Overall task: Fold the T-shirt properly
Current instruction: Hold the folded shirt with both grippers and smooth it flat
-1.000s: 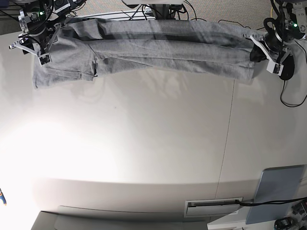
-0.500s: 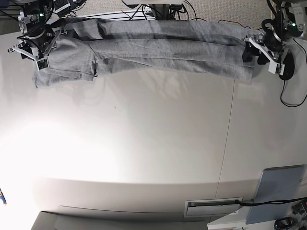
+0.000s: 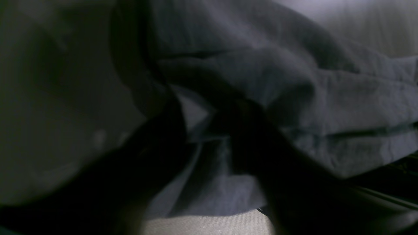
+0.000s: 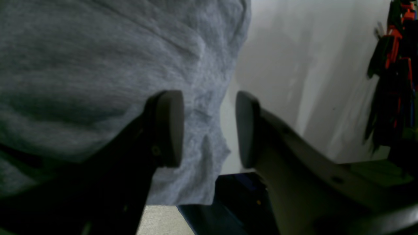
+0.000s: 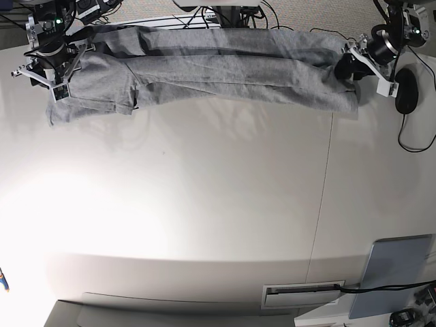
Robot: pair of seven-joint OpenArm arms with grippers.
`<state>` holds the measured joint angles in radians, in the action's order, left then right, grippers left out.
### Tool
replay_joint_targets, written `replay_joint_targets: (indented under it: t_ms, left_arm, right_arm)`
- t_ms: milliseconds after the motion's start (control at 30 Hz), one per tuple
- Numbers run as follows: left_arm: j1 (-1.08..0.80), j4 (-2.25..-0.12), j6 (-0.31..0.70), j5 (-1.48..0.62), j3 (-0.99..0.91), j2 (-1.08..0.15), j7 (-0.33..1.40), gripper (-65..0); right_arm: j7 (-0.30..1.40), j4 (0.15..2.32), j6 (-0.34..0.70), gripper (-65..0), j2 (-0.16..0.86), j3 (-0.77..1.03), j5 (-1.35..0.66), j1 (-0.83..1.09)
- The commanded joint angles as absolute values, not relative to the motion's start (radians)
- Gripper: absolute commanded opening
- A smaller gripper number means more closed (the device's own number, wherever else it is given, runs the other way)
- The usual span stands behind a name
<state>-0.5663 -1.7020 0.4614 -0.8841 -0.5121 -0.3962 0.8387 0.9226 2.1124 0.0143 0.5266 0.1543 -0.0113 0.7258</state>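
Currently the T-shirt (image 5: 225,71) is being laid as a long band along the desk (image 5: 225,204) far edge. The right gripper (image 4: 209,127) is gaping, empty; the left gripper is closing on the cloth. Next, a re-grasp is likely being called for.

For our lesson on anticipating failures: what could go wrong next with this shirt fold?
1. The right gripper stands open with only the edge of the T-shirt in its gap; closing might catch a thin pinch that slips.
2. The shirt lies along the far edge of the table beside cables; dragging could snag it.
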Motion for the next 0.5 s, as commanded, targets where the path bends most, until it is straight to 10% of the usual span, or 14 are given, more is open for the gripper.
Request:
replay_joint_targets:
  t_ms: [0,67,267,467]
  left_arm:
    - [-0.561,-1.716,0.456,-0.905,-0.519,-0.410,0.830,-55.5]
    - [-0.548,-1.716,0.435,-0.878,-0.519,-0.410,0.830,-64.9]
    - [-0.520,-1.716,0.374,-0.783,-0.520,-0.410,0.796,-65.0]
    - [-0.513,-1.717,0.378,-0.706,-0.522,-0.413,0.739,-31.6]
  right_arm:
    - [0.904,2.127,0.002,-38.9,0.541,0.166,0.001,0.728]
    - [0.905,2.127,0.002,-38.9,0.541,0.166,0.001,0.728]
    - [0.905,2.127,0.002,-38.9,0.541,0.166,0.002,0.728]
    - [0.905,2.127,0.002,-38.9,0.541,0.166,0.001,0.728]
